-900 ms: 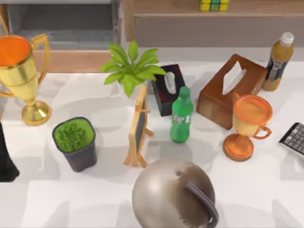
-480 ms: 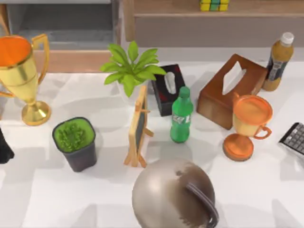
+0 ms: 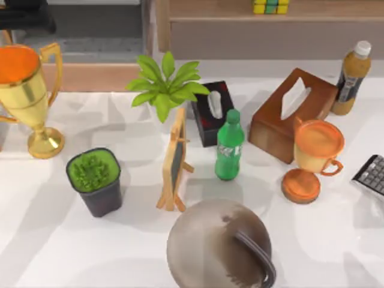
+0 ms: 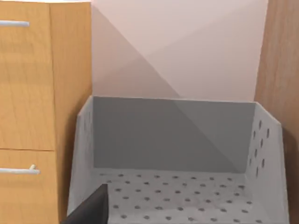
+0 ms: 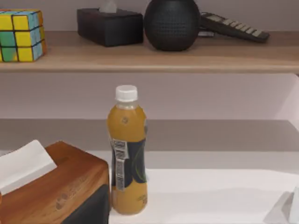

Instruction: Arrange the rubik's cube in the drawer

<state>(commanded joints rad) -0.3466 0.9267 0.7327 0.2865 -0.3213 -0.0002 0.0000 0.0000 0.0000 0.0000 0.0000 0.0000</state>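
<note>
Nearest on the counter (image 3: 54,252) is a round grey-brown ball with a dark handle (image 3: 219,246). Behind it stand a little easel chalkboard (image 3: 175,162), a dark pot of green (image 3: 94,180) and a green soda bottle (image 3: 228,147). A gold trophy (image 3: 27,90) stands at the left and a smaller orange-topped one (image 3: 312,156) at the right. Farther back come a leafy plant (image 3: 165,84), a black tissue box (image 3: 211,111), a wooden tissue box (image 3: 291,111) and an orange juice bottle (image 3: 352,75).

At the far left the grey perforated drawer (image 4: 177,135) stands open and empty. The left tool (image 4: 91,210) hangs at its mouth, and I cannot tell whether it is open or closed. The right tool (image 5: 93,210) is low by the wooden tissue box, facing the shelf, and its state cannot be told either.

The rubik's cube (image 5: 21,35) sits on the wooden shelf (image 5: 187,56) at the far side, up behind the juice bottle and well apart from the drawer. Nothing touches it.

By my reading the opening step is done and the pick is not yet begun. The next move calls for the right arm to rise over the bottle and tissue box to shelf height. It must then close on two opposite faces.

The cube rests flat with one face toward the counter, turned slightly so a side face shows. Being a cube, it has no long axis, so any opposite pair of faces would serve.
</note>
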